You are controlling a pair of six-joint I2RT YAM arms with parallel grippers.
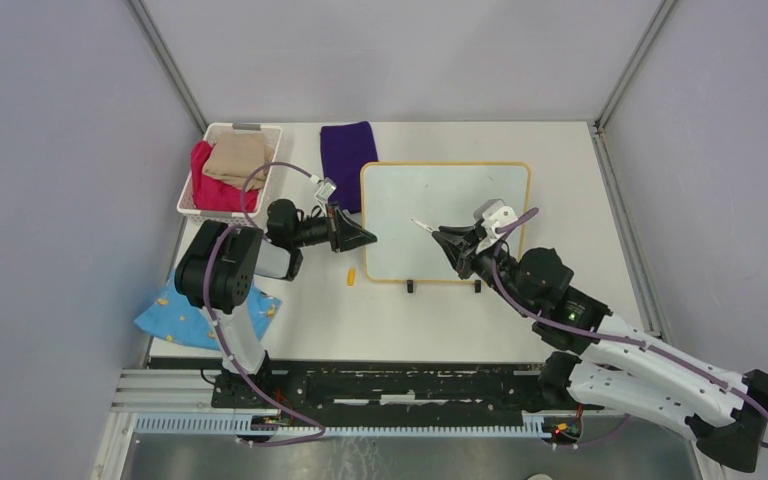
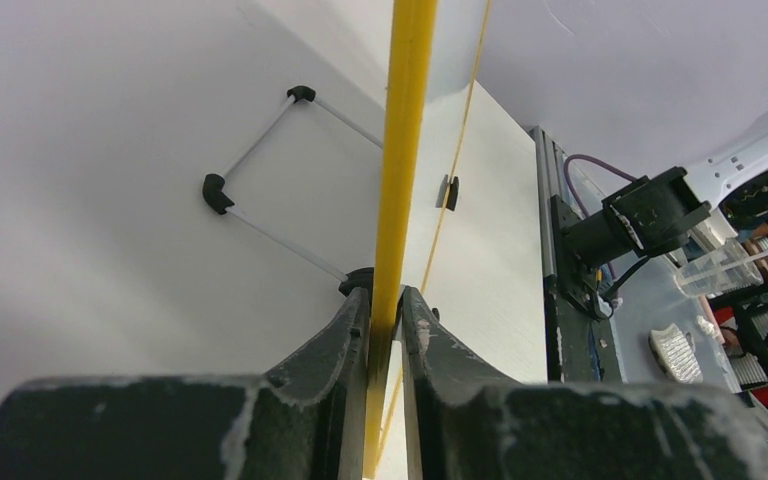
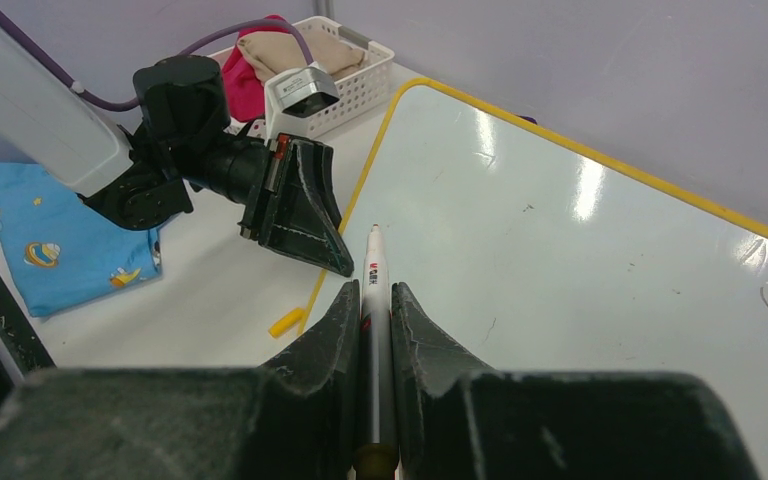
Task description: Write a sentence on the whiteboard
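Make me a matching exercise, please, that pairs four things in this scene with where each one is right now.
Things:
1. marker
2. whiteboard
3. beige cloth
4. small yellow piece

Places:
A. in the white basket
B. loose on the table, just off the board's near corner
C. yellow frame between the left pincer's fingers
D. held in the right pincer, tip over the board

Pairs: 1-D, 2-C, 3-A, 4-B.
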